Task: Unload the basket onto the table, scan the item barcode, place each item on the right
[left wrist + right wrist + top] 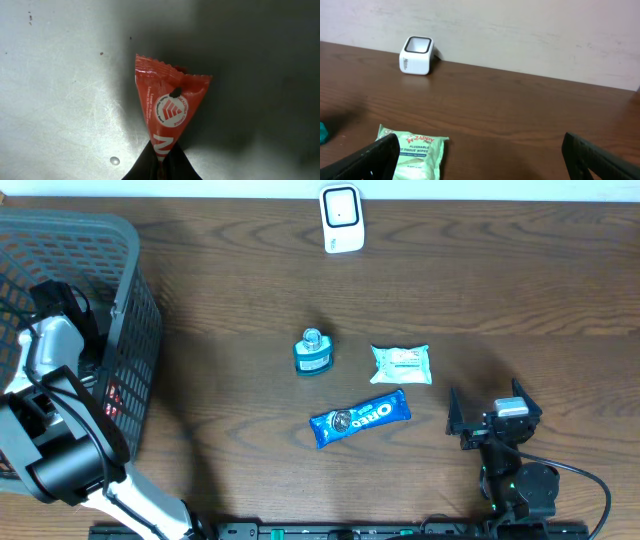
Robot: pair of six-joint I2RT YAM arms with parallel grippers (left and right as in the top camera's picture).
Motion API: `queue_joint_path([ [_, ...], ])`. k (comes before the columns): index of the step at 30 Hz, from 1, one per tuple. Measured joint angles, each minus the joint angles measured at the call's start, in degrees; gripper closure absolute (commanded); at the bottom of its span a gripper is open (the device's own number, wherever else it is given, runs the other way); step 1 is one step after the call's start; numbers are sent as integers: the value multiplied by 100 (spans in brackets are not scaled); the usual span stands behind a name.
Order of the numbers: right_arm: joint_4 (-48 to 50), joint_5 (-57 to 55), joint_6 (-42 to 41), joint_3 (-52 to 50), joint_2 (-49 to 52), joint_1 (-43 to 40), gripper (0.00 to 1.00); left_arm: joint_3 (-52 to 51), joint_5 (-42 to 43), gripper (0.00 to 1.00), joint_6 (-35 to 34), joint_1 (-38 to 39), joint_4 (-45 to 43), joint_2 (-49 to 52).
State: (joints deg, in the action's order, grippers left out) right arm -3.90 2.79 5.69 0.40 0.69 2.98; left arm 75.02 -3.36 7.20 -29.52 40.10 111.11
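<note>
The dark brown wooden table [220, 300] is showing matt grain, while the red triangular plastic-film packet [170, 105] (crimped along its top edge) is gleaming glossily.

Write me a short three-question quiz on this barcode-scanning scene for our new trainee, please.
1. True or false: the right end effector is open and holds nothing.
2. Inside the dark grey plastic mesh basket, the left end effector is shut on: A. nothing; B. a red foil sachet; C. the basket's rim.
3. How many products lie loose on the brown wooden table, outside the basket?
Key: 1. true; 2. B; 3. three: the small teal bottle, the white-and-green wipes pack and the blue Oreo biscuit packet.
</note>
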Motion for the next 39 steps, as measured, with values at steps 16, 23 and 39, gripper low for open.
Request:
queue_joint_path([
  [16,0,0,0,0,0,0,1,800,-791,93,-839,-70,319,-2472],
  [23,0,0,0,0,2,0,1,863,-691,93,-1126,-59,299,-3963],
  [39,0,-2,2,0,0,0,1,859,1742,93,-1189,2249,588,-4907],
])
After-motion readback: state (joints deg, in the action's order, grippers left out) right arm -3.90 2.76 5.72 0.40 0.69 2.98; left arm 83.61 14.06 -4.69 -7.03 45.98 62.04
